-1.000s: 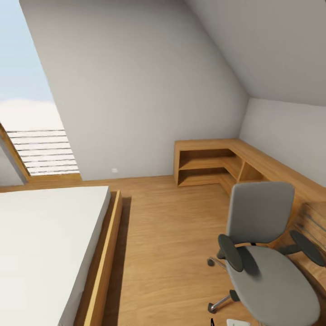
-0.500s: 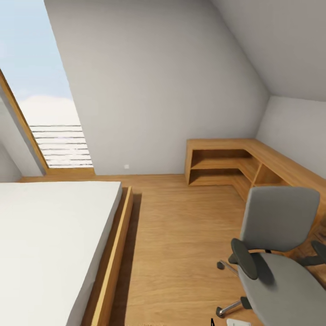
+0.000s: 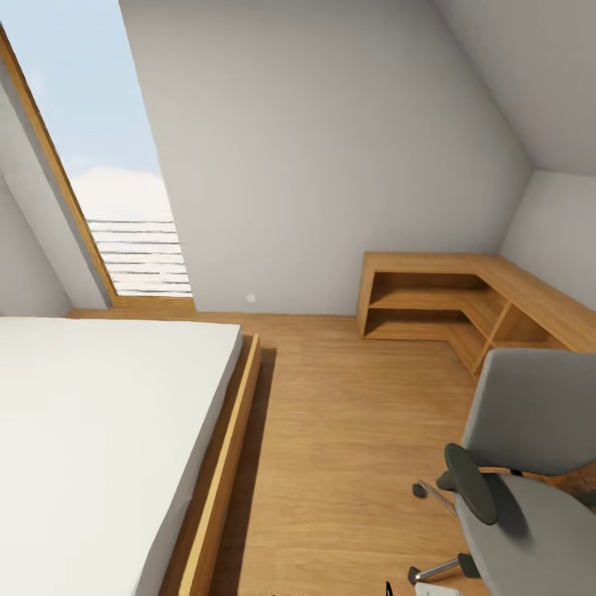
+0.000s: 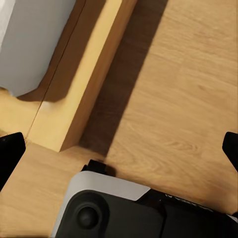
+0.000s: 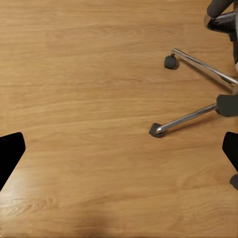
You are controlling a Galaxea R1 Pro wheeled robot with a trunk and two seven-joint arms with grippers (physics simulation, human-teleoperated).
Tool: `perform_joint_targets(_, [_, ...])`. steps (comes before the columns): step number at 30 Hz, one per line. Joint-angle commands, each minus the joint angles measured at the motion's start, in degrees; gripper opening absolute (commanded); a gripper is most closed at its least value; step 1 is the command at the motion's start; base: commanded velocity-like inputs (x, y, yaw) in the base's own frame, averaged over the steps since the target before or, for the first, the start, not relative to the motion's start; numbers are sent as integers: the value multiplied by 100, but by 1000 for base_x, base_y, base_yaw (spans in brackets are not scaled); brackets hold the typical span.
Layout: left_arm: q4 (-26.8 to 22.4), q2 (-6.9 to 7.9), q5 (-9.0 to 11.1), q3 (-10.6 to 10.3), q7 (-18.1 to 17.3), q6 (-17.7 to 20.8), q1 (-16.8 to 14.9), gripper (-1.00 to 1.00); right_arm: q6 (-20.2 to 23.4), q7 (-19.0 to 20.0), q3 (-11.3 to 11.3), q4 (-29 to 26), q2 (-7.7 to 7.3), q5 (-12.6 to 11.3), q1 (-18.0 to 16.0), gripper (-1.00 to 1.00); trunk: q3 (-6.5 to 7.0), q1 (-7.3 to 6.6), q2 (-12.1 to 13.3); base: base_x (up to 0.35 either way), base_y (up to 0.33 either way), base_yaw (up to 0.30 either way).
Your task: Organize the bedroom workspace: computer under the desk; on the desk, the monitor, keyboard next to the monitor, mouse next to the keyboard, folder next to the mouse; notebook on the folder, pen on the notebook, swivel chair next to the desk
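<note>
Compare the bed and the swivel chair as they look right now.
The bed is white with a wooden frame; the swivel chair is grey with black armrests. The bed sits low and flat on the floor; the swivel chair stands on chrome legs with casters. Both rest on the wooden floor.

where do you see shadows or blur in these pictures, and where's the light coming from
Head view: daylight enters through the tall slanted window; a dark shadow band runs along the wooden bed frame on the floor side; everything looks sharp. Left wrist view: the same shadow lies beside the frame. Right wrist view: the grey swivel chair's chrome legs cast only faint shadows on the plank floor.
</note>
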Motion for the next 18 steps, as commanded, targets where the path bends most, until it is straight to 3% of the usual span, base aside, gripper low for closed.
perform_joint_targets(1, [4, -3, 3, 12, -2, -17, -5, 100, -21, -22, 51, 11, 2, -35, -7, 100, -18, 3, -12, 0, 0, 166])
perform_joint_targets(12, [-3, -130, -20, -22, 4, -22, -5, 100, -29, -22, 51, 11, -6, -35, -7, 100, -43, 3, -12, 0, 0, 59])
perform_joint_targets(18, [-106, -288, -121, -112, 36, 25, -5, 100, -30, -24, 51, 11, -7, -35, -7, 100, -45, 3, -12, 0, 0, 7])
